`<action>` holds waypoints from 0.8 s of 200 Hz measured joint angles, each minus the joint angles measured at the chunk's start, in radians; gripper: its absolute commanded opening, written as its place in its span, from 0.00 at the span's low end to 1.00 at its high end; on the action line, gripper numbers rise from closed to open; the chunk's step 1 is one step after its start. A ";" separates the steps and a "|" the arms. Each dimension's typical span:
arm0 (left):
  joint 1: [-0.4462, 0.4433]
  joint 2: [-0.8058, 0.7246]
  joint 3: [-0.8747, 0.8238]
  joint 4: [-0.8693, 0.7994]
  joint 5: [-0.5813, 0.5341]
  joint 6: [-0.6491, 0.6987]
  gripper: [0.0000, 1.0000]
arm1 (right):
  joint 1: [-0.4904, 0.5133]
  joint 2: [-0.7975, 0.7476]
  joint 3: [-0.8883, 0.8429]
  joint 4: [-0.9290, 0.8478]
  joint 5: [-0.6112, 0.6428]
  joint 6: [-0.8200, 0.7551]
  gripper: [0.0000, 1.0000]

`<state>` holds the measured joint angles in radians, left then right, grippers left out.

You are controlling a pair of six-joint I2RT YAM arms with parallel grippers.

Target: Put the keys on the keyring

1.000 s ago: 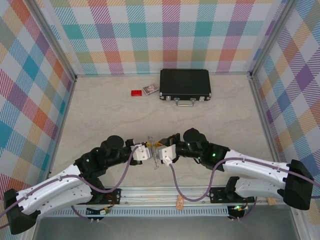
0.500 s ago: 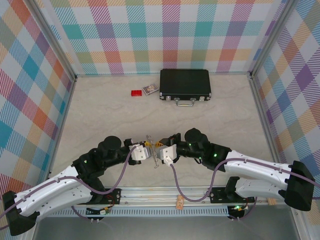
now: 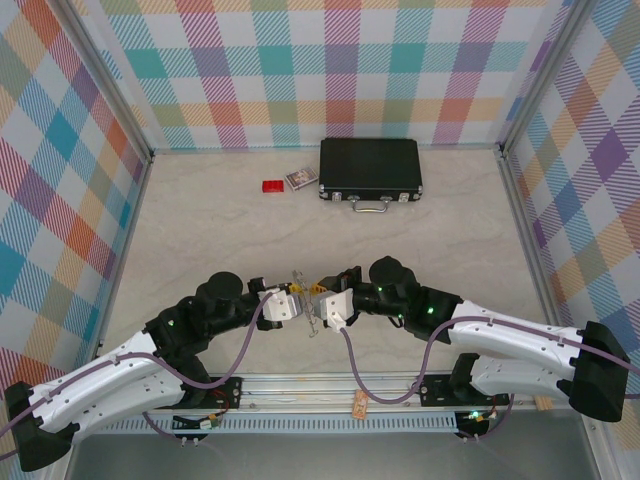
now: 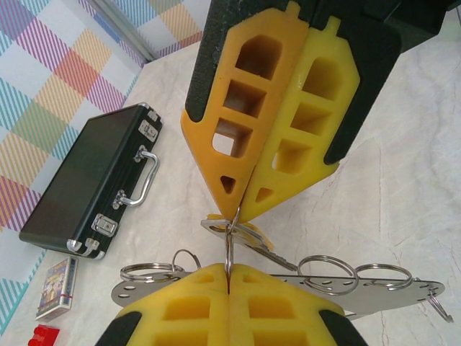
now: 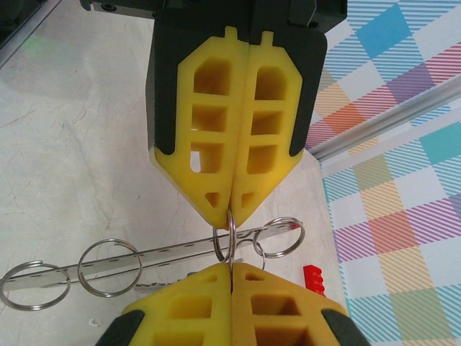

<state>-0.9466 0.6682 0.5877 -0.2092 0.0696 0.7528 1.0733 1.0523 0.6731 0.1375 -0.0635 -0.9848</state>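
**Top view.**
- Left pincer (image 3: 297, 298) and right pincer (image 3: 320, 305): tip to tip, well apart from the black case (image 3: 370, 168), on its near side. Both are clenched.
- Keyring (image 3: 312, 328): a thin grey strip caught between the two tips, over the pale surface (image 3: 220, 230). Its long axis runs toward and away from the case, crosswise to the line joining the arms. Neither arm is nearer; both are at it.
- Red block (image 3: 272, 186) and small card box (image 3: 301, 179): just beside the case's left end, well apart from the work. Nothing stands in the way.

**Left wrist view.**
- Left pincer (image 4: 228, 270): clenched on one of the keyring's (image 4: 374, 288) wire rings, seen edge-on.
- Right pincer (image 4: 241, 213), opposite: clenched, apparently on the wire of that same ring, the key (image 4: 270, 254), the yellow-orange-headed one, hanging beside its tips.
- The key's blade lies along the strip, pointing away from the case (image 4: 86, 180). Whether the key is already threaded cannot be told.

**Right wrist view.**
- Right pincer (image 5: 230, 267) and left pincer (image 5: 232, 209): tips nearly touching, with the ring between them.
- Keyring (image 5: 180, 249): the strip with further rings lies just behind.
- Judgement: the coming move is the right pincer letting go of the ring. The likely fault is the ring slipping from the tips.
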 measured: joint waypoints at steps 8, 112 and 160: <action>0.000 0.000 0.000 0.000 0.000 0.000 0.00 | 0.000 0.000 0.000 0.000 0.000 0.000 0.00; 0.000 0.011 0.000 -0.005 -0.001 0.000 0.00 | 0.000 0.005 0.000 -0.005 -0.008 0.000 0.00; 0.000 0.014 0.000 -0.026 -0.002 0.000 0.00 | 0.004 0.021 0.000 -0.005 -0.009 0.000 0.00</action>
<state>-0.9466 0.6819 0.5877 -0.2352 0.0681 0.7528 1.0771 1.0733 0.6731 0.1322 -0.0727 -0.9852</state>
